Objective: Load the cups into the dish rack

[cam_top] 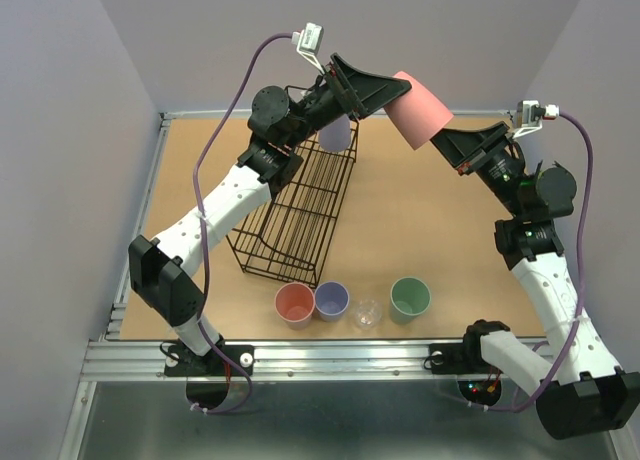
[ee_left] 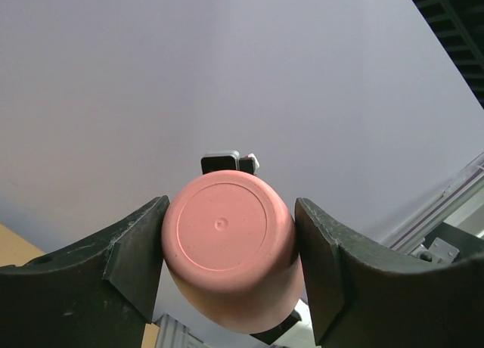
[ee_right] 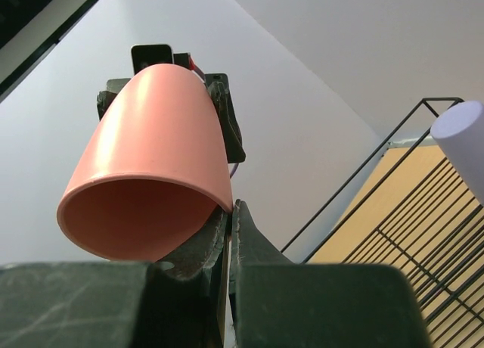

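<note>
pink cup (cam_top: pixel 420 110) aloft toward the tabletop's (cam_top: pixel 420 230) far edge. my right hand (ee_right: pixel 229 219) pinched together on its rim wall. left hand (cam_top: pixel 392 92) straddles its base, touching or nearly; clamped or not, can't tell.

Overhead view; upward wrist close-ups of pink cup (cam_top: pixel 420 110)

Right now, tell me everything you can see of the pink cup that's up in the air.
The salmon-pink cup looks like smooth opaque plastic: a tapered tumbler with a flat round base bearing a small centre dimple. Empty, it hangs tilted in the air. The right gripper's fingers pinch its rim wall; the left gripper's fingers flank its base end, but whether they press it I cannot tell.
</note>
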Controlling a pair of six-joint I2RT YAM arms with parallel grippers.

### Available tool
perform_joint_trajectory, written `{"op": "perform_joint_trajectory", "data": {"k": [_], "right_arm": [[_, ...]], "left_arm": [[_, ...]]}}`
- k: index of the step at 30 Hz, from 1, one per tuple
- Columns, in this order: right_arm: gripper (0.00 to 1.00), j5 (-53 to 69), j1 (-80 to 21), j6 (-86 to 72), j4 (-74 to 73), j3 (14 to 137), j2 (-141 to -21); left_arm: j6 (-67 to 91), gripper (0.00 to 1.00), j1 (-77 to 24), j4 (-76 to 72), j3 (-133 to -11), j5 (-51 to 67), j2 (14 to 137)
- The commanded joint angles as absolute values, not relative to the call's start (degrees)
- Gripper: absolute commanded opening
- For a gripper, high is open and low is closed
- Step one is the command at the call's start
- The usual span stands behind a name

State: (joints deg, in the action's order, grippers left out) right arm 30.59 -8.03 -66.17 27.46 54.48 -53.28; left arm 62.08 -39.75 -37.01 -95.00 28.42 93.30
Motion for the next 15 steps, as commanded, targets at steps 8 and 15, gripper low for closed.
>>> {"op": "perform_joint_trajectory", "data": {"k": [8,15], "right_arm": [[0.46,27.96,-8.79,-60.22,18.39,56.77,-51.86],[1.00,23.12,-8.70,-53.71,10.12,55.20,-47.64]], "left_arm": [[60.12,0.00,-38.85,-38.85,-93.96,28.74,89.83],[52.22,0.00,-33.49,-23.51,-92.55,27.43,85.35]]}}
